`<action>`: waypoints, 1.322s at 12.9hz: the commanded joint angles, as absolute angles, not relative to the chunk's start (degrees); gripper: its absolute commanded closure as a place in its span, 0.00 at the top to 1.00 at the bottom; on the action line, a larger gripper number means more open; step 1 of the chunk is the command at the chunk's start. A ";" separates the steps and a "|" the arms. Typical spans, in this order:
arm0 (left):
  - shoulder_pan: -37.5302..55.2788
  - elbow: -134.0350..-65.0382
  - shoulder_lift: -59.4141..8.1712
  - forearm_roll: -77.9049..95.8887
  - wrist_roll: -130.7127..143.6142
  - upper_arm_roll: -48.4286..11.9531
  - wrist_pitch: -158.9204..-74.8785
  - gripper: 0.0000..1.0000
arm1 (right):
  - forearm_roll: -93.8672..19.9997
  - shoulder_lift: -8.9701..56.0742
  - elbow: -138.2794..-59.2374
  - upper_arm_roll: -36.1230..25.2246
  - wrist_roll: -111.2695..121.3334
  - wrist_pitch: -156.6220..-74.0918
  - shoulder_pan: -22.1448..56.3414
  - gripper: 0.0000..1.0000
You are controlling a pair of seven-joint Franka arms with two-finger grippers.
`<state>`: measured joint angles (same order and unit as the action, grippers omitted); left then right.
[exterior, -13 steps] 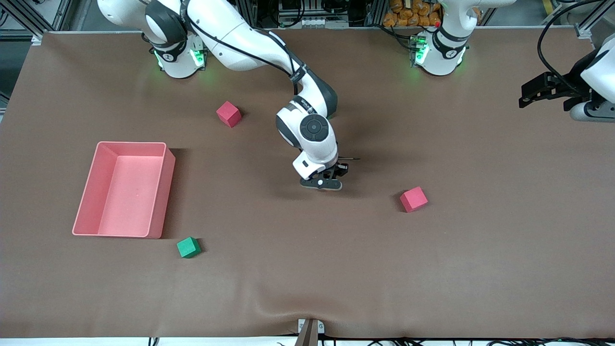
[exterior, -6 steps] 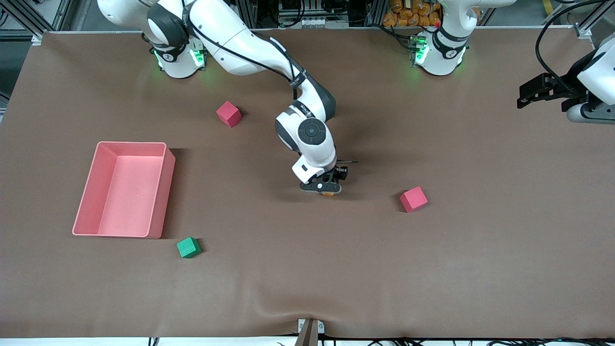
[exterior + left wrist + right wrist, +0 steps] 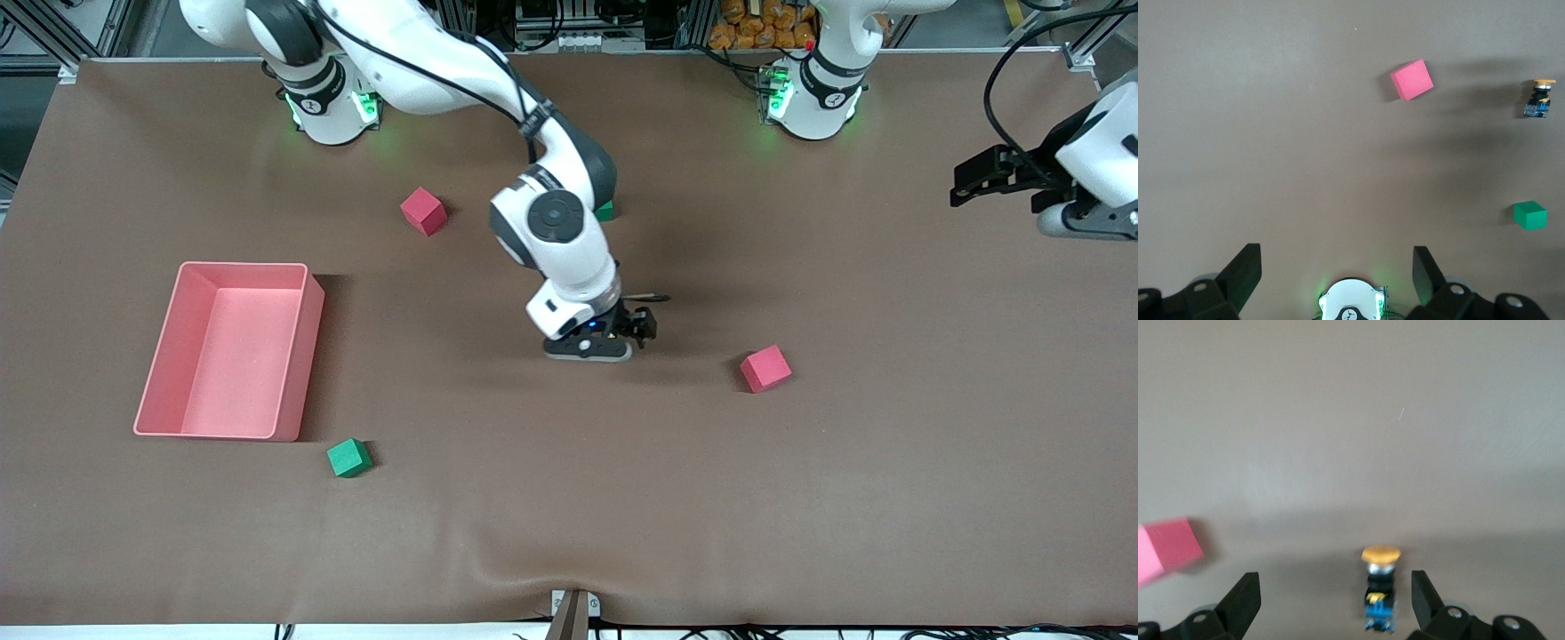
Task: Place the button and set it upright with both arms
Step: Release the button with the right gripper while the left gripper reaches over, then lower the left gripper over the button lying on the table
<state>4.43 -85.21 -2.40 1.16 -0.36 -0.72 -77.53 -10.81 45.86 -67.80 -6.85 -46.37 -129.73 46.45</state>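
The button, with an orange cap on a black-and-blue body, rests on the brown table well below the fingers of my right gripper. The jaws stand wide apart and do not touch it. In the front view my right gripper is well above the middle of the table and hides the button. The left wrist view shows the button alone on the table, away from a pink cube. My left gripper waits open over the left arm's end of the table, with nothing between its fingers.
A pink tray sits toward the right arm's end. One red cube lies beside the right gripper and another lies nearer the bases. One green cube lies by the tray, and another peeks out from under the right arm.
My right gripper has opened and let go of the button, and its wrist has risen and swung a little toward the right arm's end. The left arm has drifted slightly.
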 commanded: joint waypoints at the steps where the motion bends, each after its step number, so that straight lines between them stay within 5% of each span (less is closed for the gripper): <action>1: 5.89 -84.29 -4.56 2.89 0.44 -1.14 -77.43 1.00 | -11.25 38.00 -71.27 -7.11 -42.54 -120.72 39.58 1.00; 5: 7.73 -85.25 -7.29 7.38 1.57 -1.84 -83.92 1.00 | -9.94 24.56 -80.14 -8.17 -29.11 -110.07 29.73 1.00; 9: 12.91 -90.59 -9.23 7.12 7.91 -3.08 -93.47 1.00 | -2.02 15.84 -81.03 -13.53 -12.97 -95.74 22.87 1.00; 17: 28.97 -95.45 -17.21 7.21 24.59 -3.34 -110.37 1.00 | -2.02 0.55 -81.12 -7.66 7.29 -77.89 3.19 1.00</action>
